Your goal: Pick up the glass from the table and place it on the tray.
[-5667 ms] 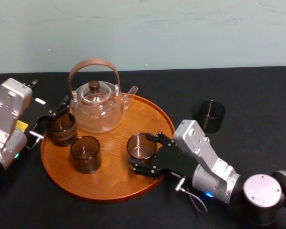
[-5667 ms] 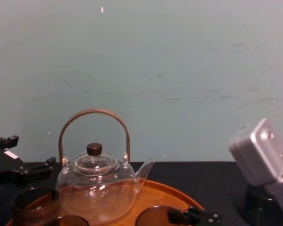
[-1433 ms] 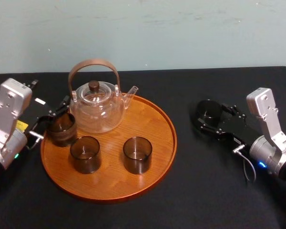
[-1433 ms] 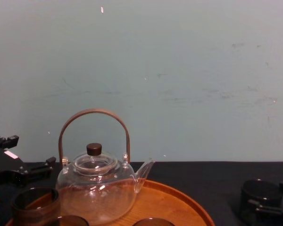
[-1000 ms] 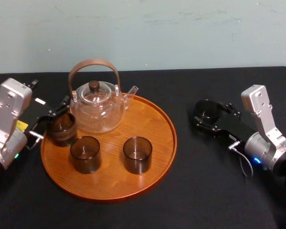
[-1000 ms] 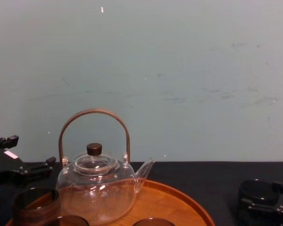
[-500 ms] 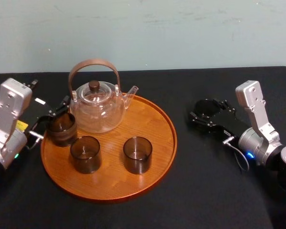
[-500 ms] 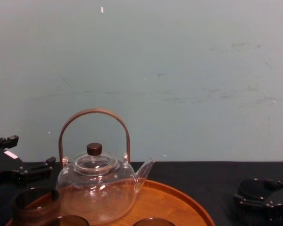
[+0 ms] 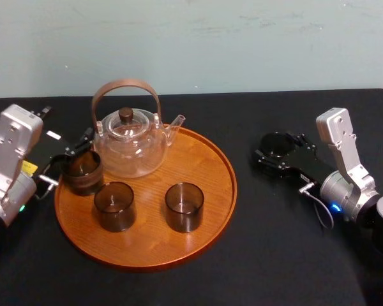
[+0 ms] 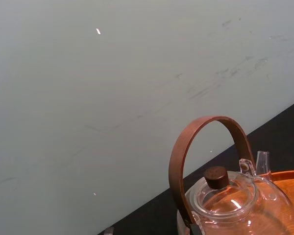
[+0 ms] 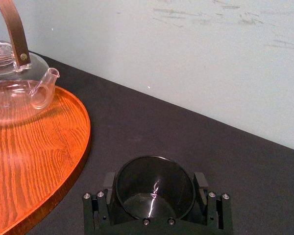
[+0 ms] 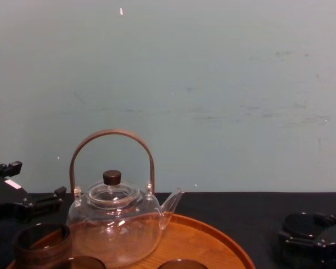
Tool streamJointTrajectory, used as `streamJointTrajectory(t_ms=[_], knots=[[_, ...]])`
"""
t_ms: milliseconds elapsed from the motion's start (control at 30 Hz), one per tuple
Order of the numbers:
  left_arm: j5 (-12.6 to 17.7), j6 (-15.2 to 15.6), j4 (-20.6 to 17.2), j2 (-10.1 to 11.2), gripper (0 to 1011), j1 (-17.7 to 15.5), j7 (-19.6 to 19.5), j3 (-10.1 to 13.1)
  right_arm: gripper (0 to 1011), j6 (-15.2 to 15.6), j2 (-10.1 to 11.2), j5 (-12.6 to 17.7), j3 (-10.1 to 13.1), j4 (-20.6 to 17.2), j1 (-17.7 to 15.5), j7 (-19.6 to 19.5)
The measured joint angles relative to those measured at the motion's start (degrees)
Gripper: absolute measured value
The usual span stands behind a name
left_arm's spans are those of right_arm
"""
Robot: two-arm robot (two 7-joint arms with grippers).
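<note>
— Where is the glass (image 9: 276, 141) found?
— It is seen to the right of the tray (image 9: 207, 159), well apart from its rim, over the black counter (image 9: 242, 255). Whether it is lifted cannot be told.
— And the right tool (image 11: 154, 182)?
— The glass is enclosed by it, with a finger pressed against each side of the wall.
— The left tool (image 9: 67, 127)?
— It is parked by the tray's left rim beside the teapot (image 9: 129, 143), spread wide, with nothing held.

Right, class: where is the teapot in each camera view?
Head: teapot at the back of the tray.
Chest: teapot lower left.
Left wrist: teapot before the wall.
Right wrist: teapot beyond the glass in the right gripper.
Shared landmark: the tray beneath it.
</note>
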Motion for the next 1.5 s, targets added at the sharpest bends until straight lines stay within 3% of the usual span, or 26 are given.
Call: streamJointTrajectory(t_ms=[867,1033,1500], knots=[[0.0,0.0,0.0,0.0,1001,0.0,0.0,0.0,1002,0.1,0.1,0.1,0.1,-0.2,-0.1,0.1],[0.0,0.0,0.0,0.0,1001,0.0,0.0,0.0,922,0.1,0.1,0.1,0.1,-0.2,-0.1,0.1],[0.0,0.0,0.0,0.0,1001,0.0,0.0,0.0,917,0.1,0.1,0.1,0.1,-0.2,-0.1,0.1]])
